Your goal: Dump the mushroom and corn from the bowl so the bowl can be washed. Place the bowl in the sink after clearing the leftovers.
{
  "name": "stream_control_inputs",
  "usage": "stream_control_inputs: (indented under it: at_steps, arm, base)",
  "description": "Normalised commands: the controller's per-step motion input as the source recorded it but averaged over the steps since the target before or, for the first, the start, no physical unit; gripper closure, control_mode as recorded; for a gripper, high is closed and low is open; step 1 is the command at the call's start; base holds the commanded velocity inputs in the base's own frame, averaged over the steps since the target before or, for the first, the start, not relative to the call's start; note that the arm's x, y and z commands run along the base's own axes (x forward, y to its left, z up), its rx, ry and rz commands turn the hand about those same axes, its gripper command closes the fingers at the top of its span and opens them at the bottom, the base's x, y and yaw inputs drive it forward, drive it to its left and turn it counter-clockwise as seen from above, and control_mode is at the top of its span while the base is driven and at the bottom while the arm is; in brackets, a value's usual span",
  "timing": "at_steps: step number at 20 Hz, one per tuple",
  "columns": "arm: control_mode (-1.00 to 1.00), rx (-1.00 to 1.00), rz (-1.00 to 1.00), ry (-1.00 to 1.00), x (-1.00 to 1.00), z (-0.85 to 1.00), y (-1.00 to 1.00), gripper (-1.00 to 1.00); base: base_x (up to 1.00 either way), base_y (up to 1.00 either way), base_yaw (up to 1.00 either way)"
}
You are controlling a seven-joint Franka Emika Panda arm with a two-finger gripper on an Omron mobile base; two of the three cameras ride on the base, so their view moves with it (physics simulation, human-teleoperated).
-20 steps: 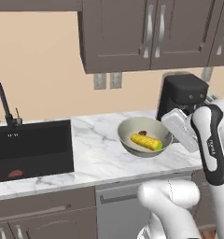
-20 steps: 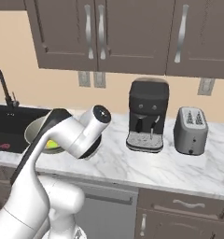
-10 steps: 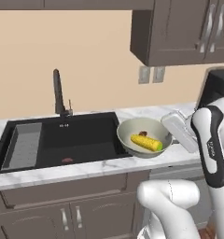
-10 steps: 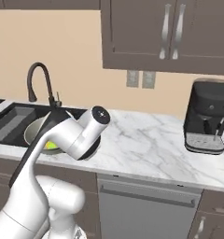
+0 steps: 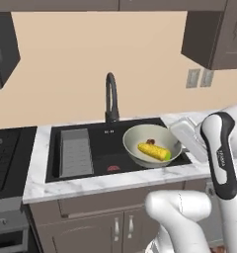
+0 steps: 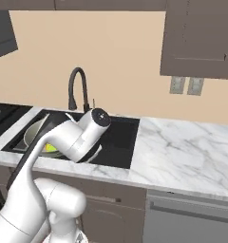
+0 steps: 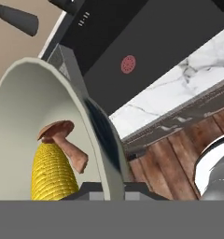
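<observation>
Hand view: fingers clamped on the bowl (image 7: 48, 121) rim, held above the sink (image 5: 81, 148). Corn (image 5: 154, 151) and mushroom (image 7: 62, 140) sat inside. Risk judged: setting it down now would leave leftovers in the basin; tilting could slip the rim grip.

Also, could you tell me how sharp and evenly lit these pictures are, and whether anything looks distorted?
Left base view: soft, even light, no glare, the corn and bowl slightly blurry. Right base view: equally flat, the arm covering most of the bowl. Hand view: the bowl's rim looms huge and stretched by closeness, the mushroom is fairly crisp, and the sink is uniformly dark apart from its red drain strainer.
</observation>
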Motion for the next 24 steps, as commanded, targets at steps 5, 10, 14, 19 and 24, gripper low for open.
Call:
stream_control_inputs:
  at_steps: [5,10,14,19,24]
  arm:
    - [1.0,0.0,0.0,0.0,0.0,0.0,0.0,1.0]
    - [1.0,0.0,0.0,0.0,0.0,0.0,0.0,1.0]
    - [-1.0,0.0,0.0,-0.02,0.03,0.0,0.18,1.0]
    - [-1.0,-0.07,0.0,-0.03,-0.03,0.0,0.62,1.0]
    - [-1.0,-0.34,0.0,-0.05,0.0,0.0,0.98,1.0]
  base:
    - [0.69,0.08,0.0]
    - [0.47,-0.08,0.0]
    - [0.06,0.0,0.0]
    - [0.0,0.0,0.0]
    - [0.0,0.0,0.0]
